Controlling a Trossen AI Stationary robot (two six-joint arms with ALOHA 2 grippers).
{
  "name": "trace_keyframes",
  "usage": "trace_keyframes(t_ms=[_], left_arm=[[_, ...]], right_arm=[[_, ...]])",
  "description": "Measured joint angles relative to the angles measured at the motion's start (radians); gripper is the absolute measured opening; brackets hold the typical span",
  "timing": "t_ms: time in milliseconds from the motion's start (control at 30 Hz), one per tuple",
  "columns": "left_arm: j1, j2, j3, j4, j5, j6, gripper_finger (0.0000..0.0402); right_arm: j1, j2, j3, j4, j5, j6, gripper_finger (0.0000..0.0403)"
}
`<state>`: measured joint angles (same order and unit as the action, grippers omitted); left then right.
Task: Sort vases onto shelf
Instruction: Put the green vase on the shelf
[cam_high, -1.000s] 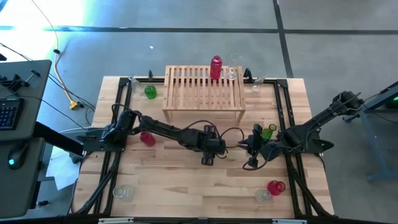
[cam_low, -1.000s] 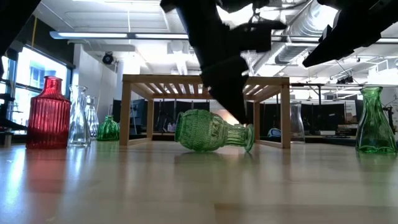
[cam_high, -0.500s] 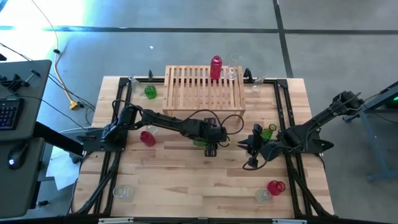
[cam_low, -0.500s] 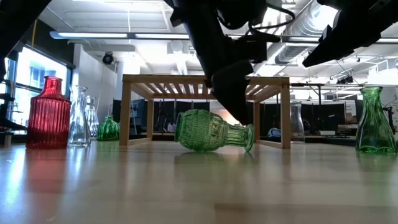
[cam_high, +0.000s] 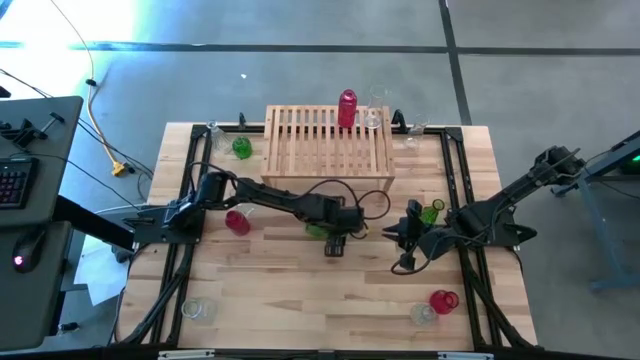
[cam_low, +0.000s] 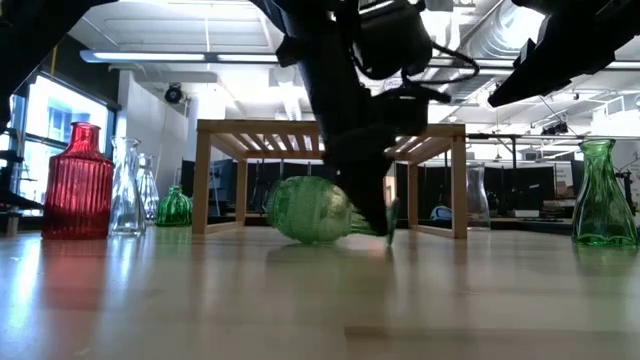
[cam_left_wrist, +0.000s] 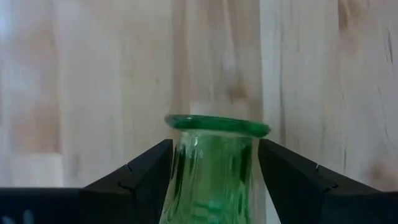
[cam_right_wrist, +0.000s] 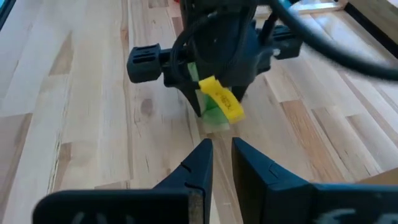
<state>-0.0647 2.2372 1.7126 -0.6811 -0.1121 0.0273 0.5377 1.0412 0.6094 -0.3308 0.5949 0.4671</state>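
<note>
The left wrist view alone shows the grip: the left gripper (cam_left_wrist: 214, 171) has its jaws set wide to either side of the neck of a green ribbed vase (cam_left_wrist: 214, 168), the rim showing between the fingers; whether they press the glass cannot be told. In the low view that vase (cam_low: 310, 210) lies on its side on the counter (cam_low: 320, 300), just in front of the shelf (cam_low: 330, 128), its neck hidden behind the dark arm. From above only a green sliver (cam_high: 318, 229) shows beside the left gripper (cam_high: 335, 247).

The right gripper (cam_high: 405, 232) hovers near it over the counter, jaws nearly closed on nothing, as its own wrist view shows (cam_right_wrist: 221, 155).

On the shelf's (cam_high: 328, 140) far edge stand a red bottle (cam_high: 347, 108) and a clear vase (cam_high: 373, 119), hard to make out.
</note>
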Motion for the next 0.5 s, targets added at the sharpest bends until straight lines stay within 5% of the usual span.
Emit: trace_keyframes(t_ms=[167,400,500], left_arm=[[-0.005,0.010,-0.001,-0.046,0.001,0.033,0.0222],[-0.021,0.010,-0.001,-0.060,-0.006,0.095,0.0152],[-0.029,0.007,-0.001,-0.063,-0.004,0.106,0.0151]], right_arm=[[0.000,0.000,0.000,-0.001,0.000,0.000,0.0042],[0.000,0.000,0.000,-0.001,0.000,0.000,0.0042],[0.000,0.000,0.000,-0.001,0.000,0.000,0.0042]])
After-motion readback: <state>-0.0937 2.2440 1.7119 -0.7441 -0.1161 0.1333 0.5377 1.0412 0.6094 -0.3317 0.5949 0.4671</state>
